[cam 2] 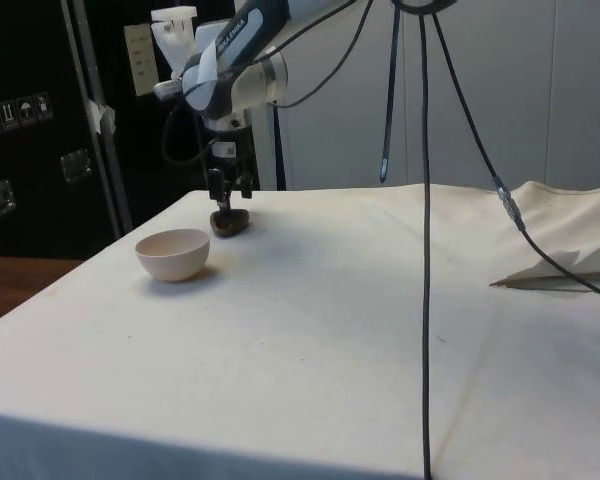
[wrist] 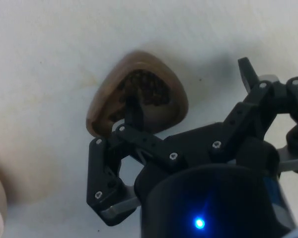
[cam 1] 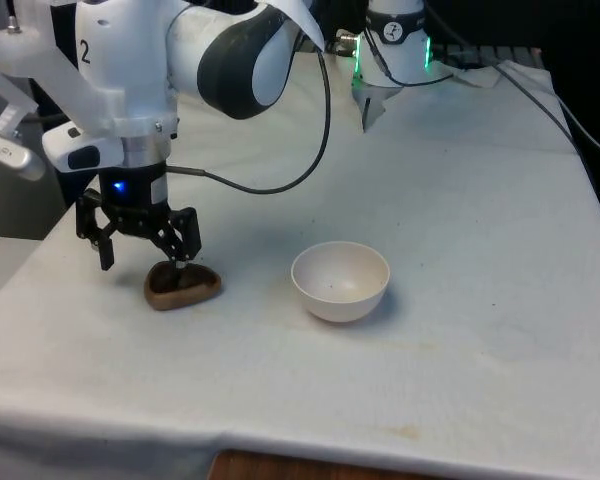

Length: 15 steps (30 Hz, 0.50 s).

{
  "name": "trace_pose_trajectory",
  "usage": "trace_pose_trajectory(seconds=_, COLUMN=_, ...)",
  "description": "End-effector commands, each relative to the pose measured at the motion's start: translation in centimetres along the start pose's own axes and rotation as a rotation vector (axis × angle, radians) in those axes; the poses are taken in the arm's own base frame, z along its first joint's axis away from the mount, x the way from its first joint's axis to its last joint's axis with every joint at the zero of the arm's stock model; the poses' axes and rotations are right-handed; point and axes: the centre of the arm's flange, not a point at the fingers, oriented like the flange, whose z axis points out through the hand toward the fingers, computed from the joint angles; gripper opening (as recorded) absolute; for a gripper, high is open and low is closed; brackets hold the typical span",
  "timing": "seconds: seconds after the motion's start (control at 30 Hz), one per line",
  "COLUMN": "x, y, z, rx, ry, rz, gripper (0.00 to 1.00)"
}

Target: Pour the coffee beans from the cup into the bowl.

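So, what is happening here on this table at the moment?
The white robot arm has its black pincer down at a small brown cup with dark coffee beans inside. One finger reaches inside the cup's rim, the other stands outside, so the pincer is open and the cup sits on the white cloth. The cream round bowl stands apart from the cup, to the front view's right, with no heap of beans in it.

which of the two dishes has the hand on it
The brown cup holding coffee beans, at the front view's left; the hand sits right over its rim. The white bowl stands apart, untouched.
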Motion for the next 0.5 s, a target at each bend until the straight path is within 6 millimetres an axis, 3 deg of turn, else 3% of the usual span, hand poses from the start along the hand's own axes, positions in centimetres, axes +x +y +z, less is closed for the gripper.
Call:
trace_pose_trajectory(seconds=0.0, x=0.05, y=0.08, z=0.22, rx=0.016, ry=-0.007, rz=0.005, gripper=1.00)
trace_pose_trajectory(seconds=0.47, x=0.08, y=0.59, z=0.51, rx=0.018, ry=-0.003, rz=0.016, gripper=1.00)
